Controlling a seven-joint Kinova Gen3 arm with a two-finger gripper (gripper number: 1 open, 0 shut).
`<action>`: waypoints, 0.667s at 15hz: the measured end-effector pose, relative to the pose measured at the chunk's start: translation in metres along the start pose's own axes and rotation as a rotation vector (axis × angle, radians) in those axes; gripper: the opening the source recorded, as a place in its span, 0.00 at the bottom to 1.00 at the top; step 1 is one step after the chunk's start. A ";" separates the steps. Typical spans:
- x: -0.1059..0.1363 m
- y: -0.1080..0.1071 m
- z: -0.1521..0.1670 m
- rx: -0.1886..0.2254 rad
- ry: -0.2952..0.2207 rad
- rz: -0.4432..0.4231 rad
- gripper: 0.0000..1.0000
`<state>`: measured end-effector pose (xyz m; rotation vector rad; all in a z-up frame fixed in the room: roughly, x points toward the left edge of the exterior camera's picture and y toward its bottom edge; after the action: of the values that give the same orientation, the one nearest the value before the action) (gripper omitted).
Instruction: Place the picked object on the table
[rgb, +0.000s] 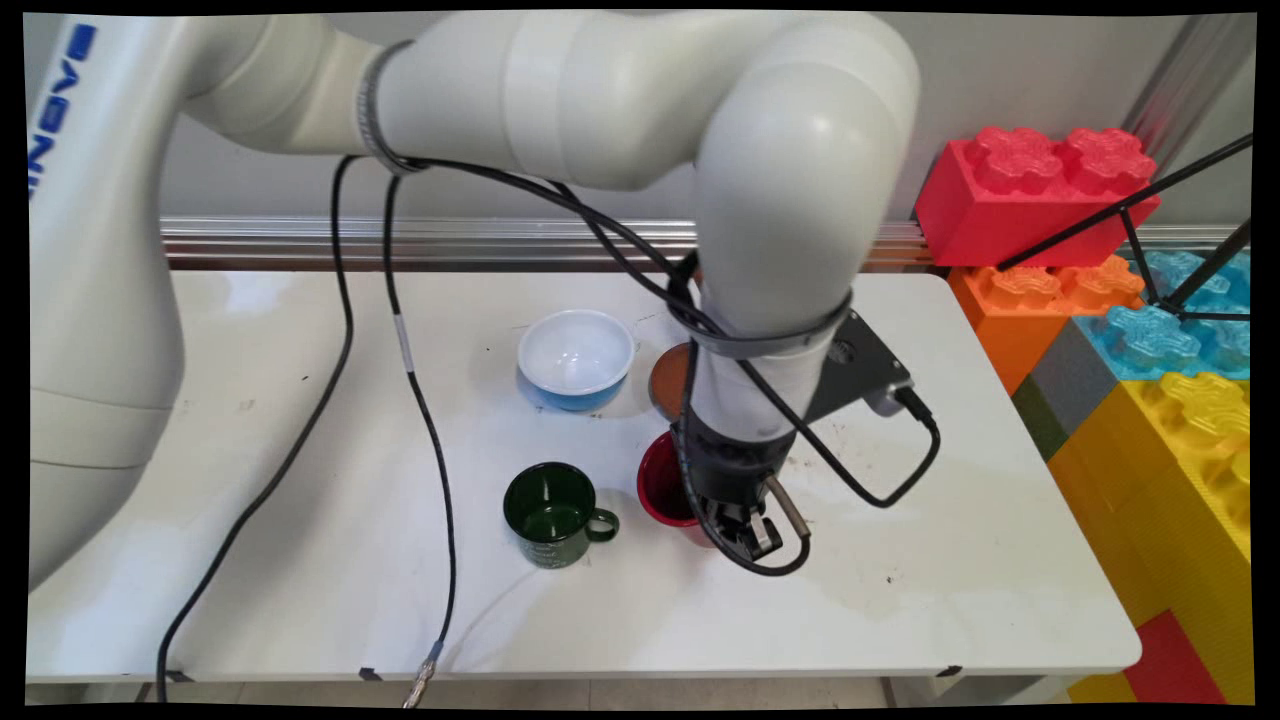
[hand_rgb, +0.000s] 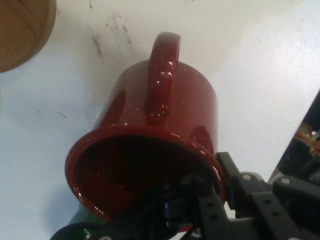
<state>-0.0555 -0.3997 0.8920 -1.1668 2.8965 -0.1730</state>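
Note:
A dark red enamel mug (hand_rgb: 150, 115) is held just above the white table (rgb: 950, 560) right of centre, its handle (hand_rgb: 162, 65) pointing away from the hand camera. My gripper (hand_rgb: 216, 175) straddles the near side of the rim, one finger inside the cup and one outside, shut on the wall. In the main view the gripper (rgb: 738, 528) comes straight down and hides the right half of the red mug (rgb: 662, 485).
A dark green mug (rgb: 553, 512) stands just left of the red one. Behind them are a white bowl with a blue outside (rgb: 575, 355) and a brown wooden disc (rgb: 667, 378). Large toy blocks (rgb: 1030, 190) are stacked off the table's right edge. Black cables (rgb: 425, 420) hang over the left half.

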 end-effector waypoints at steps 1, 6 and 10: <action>0.004 0.002 0.003 0.006 -0.018 0.010 0.00; 0.018 0.009 0.020 0.012 -0.090 0.052 0.00; 0.026 0.012 0.030 0.012 -0.121 0.067 0.00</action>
<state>-0.0810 -0.4116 0.8615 -1.0379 2.8199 -0.1138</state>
